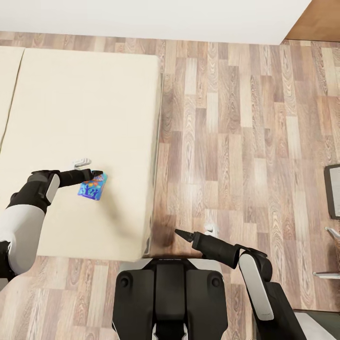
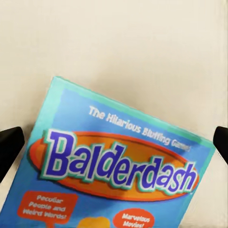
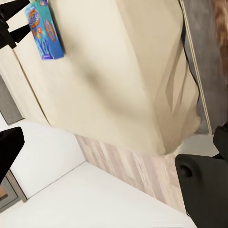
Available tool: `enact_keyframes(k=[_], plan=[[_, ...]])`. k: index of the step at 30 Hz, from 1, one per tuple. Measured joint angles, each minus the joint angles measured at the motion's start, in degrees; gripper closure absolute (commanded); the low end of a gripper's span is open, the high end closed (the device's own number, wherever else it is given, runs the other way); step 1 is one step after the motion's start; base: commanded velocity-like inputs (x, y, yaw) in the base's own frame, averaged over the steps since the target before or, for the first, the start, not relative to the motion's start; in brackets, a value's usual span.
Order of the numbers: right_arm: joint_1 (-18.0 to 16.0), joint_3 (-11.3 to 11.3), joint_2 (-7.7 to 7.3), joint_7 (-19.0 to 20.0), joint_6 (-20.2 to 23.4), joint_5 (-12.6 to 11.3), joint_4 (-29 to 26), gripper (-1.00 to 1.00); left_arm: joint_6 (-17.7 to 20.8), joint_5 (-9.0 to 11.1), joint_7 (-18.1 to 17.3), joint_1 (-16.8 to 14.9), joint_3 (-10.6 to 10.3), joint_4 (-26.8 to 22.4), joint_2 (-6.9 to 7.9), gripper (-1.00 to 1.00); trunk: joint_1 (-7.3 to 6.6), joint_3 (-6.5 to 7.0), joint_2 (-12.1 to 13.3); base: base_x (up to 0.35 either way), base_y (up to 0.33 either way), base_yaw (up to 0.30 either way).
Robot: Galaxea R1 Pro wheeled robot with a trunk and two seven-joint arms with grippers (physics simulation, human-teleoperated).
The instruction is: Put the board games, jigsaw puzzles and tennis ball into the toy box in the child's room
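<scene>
A small blue board game (image 1: 93, 185), lettered "Balderdash" (image 2: 118, 166), lies on the beige bed (image 1: 85, 118), near its front right part. My left gripper (image 1: 94, 175) is open over it, with one dark finger (image 2: 9, 147) on each side of the box. In the right wrist view the same blue box (image 3: 45, 31) lies flat at the left gripper's tips (image 3: 16, 21), casting a faint shadow on the mattress (image 3: 118, 71). My right gripper (image 1: 179, 233) floats low over the floor past the bed's front corner, open, with its fingers (image 3: 9, 152) wide apart and nothing between them.
Wood-plank floor (image 1: 236, 141) stretches to the right of the bed. A white wall (image 1: 141, 19) runs along the far side. A grey framed object (image 1: 333, 191) and thin pale parts (image 1: 328, 275) sit at the right edge. My dark base (image 1: 170, 297) is at the bottom.
</scene>
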Motion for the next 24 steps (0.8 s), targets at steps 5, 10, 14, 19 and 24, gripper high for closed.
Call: enact_keyframes(k=[5,10,14,19,24], plan=[[0.0,0.0,0.0,0.0,0.0,0.0,0.0,-1.0,0.0,0.0,0.0,0.0,0.0,0.0,0.0,-1.0,-0.01,0.0,0.0,-0.036,-0.075,0.0],[0.0,0.0,-0.01,0.0,0.0,0.0,0.0,-1.0,0.0,0.1,0.0,0.0,0.1,0.0,-0.01,-1.0,-0.01,0.0,0.0,-0.005,-0.01,0.0],[0.0,0.0,-0.01,0.0,0.0,0.0,0.0,-1.0,0.1,0.1,0.0,0.0,0.1,0.0,-0.01,-1.0,-0.01,0.0,0.0,0.0,-0.001,0.0],[0.0,0.0,-0.01,0.0,0.0,0.0,0.0,-1.0,0.1,0.1,0.0,0.0,0.1,0.0,0.01,-1.0,-0.01,0.0,0.0,0.0,0.0,0.0],[0.0,0.0,-0.01,0.0,0.0,0.0,0.0,-1.0,0.2,0.0,0.0,0.0,0.1,0.0,0.26,-1.0,-0.01,0.0,0.0,0.0,0.0,0.0]])
